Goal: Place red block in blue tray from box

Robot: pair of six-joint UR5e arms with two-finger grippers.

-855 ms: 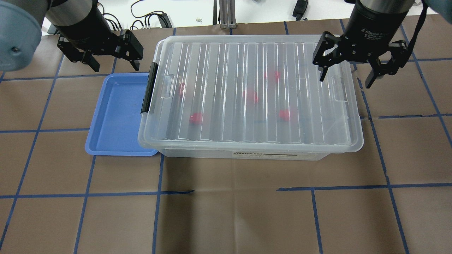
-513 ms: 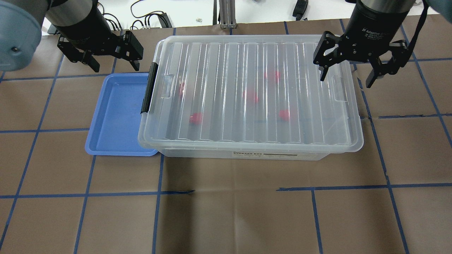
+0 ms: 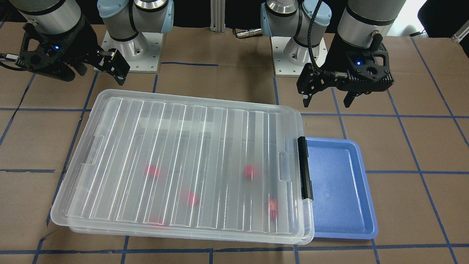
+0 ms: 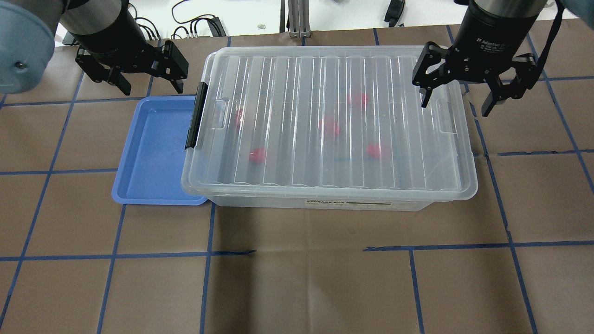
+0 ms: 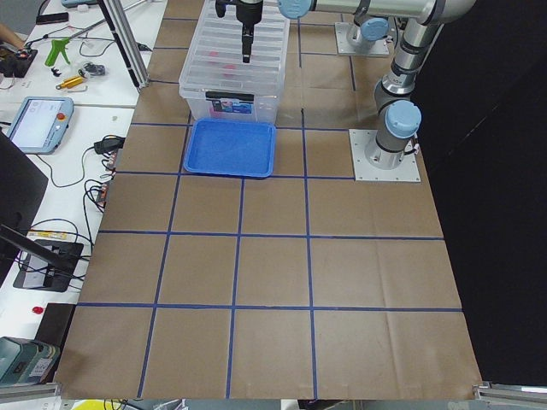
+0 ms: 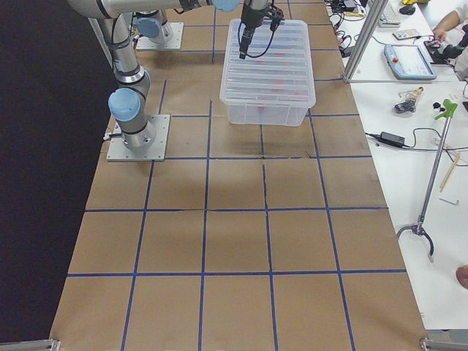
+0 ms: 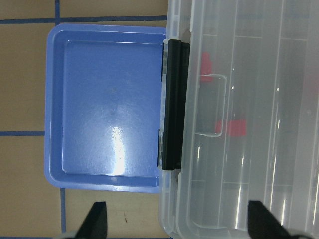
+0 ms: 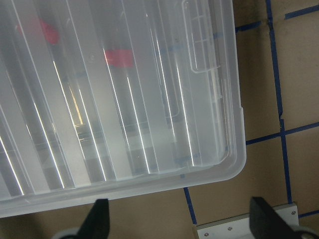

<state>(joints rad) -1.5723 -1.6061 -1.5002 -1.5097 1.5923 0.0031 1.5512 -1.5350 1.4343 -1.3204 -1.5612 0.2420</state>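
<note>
The clear box (image 4: 325,185) stands mid-table with its ribbed lid (image 3: 183,146) closed and a black latch (image 4: 195,116) on its left end. Several red blocks (image 4: 256,155) show blurred through the lid, also in the front view (image 3: 250,172) and both wrist views (image 7: 232,128) (image 8: 118,57). The blue tray (image 4: 153,153) lies empty against the latch end, partly under the box rim. My left gripper (image 4: 148,86) hangs open and empty above the tray's far edge. My right gripper (image 4: 455,105) hangs open and empty above the box's far right corner.
Brown paper with a blue tape grid covers the table (image 4: 297,278). The arm bases (image 3: 128,47) stand behind the box. Cables and an aluminium post (image 4: 297,18) lie beyond the far edge. Benches with tools flank the table in the side views.
My right gripper has stayed still above the box corner. The left gripper, box, tray and blocks have not moved.
</note>
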